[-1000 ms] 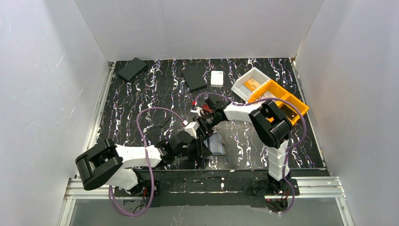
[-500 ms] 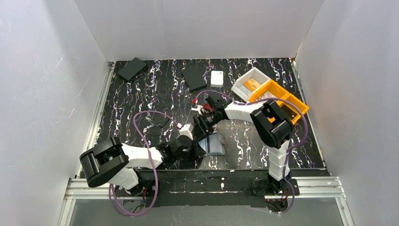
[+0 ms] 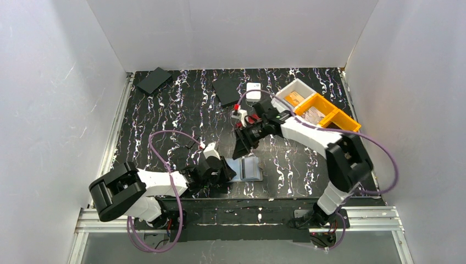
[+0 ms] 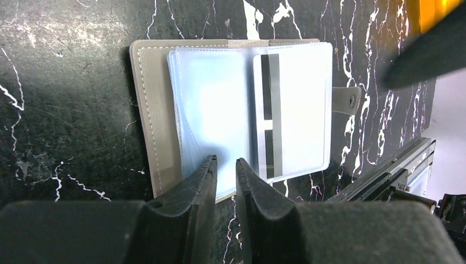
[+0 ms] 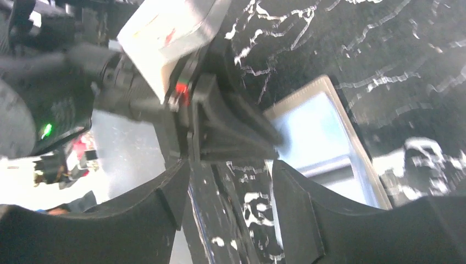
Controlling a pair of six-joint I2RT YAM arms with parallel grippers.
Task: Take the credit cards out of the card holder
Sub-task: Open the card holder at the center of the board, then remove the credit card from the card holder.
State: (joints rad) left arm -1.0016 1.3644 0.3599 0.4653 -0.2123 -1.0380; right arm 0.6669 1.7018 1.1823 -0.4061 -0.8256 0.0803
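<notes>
The grey card holder (image 3: 250, 168) lies open and flat on the marbled table near the front edge. In the left wrist view its grey cover (image 4: 148, 110) frames clear sleeves, and a pale credit card (image 4: 299, 110) with a dark stripe sits in the right-hand sleeve. My left gripper (image 4: 225, 161) hovers at the holder's near edge, its jaws a narrow gap apart with nothing between them. From above, the left gripper (image 3: 224, 169) is at the holder's left side. My right gripper (image 3: 240, 148) is raised behind the holder, open and empty. The right wrist view has the right gripper (image 5: 231, 170) above the holder (image 5: 324, 137).
At the back right stand a white tray (image 3: 286, 91), with something flat and orange (image 3: 295, 98) in it, and an orange bin (image 3: 329, 115). Two flat black squares (image 3: 154, 80) (image 3: 227, 91) and a small white box (image 3: 253, 91) lie at the back. White walls enclose the table.
My right gripper has lifted off the holder and moved slightly toward the back, uncovering it. The left gripper slid a little left and its jaws narrowed.
</notes>
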